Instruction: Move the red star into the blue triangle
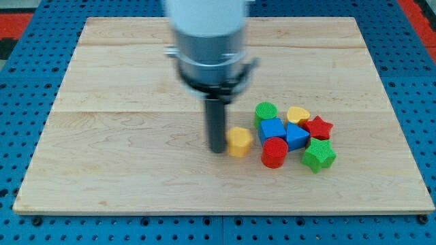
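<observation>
Board (122, 150): red star (319, 127) right of tip (217, 150) (well apart).

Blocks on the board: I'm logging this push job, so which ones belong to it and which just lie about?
Job: red star; blue triangle, touching the star; my tip, left of the cluster.

Lying about: yellow block beside the tip; green cylinder; yellow heart; blue cube; red cylinder; green star.

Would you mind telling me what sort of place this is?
Probably a robotics lab bench: a wooden board lies on a blue pegboard surface, with small coloured blocks and my tip beside the yellow block.
</observation>
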`<state>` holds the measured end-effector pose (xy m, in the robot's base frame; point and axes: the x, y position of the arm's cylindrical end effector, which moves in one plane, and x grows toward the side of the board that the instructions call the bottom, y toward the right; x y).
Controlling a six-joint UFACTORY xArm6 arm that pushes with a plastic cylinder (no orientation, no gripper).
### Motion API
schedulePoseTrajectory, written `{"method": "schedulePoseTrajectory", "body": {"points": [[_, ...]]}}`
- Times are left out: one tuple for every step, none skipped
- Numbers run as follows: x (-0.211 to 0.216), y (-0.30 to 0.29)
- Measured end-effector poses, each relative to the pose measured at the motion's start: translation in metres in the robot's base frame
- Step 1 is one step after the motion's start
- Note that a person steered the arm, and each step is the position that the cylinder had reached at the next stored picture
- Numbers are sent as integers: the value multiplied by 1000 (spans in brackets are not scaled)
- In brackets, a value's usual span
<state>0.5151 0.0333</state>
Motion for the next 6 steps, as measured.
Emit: {"method": "schedulePoseTrajectory", "body": {"points": [[0,19],[-1,-38],[-30,-72],[-77,-21],[-83,56],[-79,66]]}}
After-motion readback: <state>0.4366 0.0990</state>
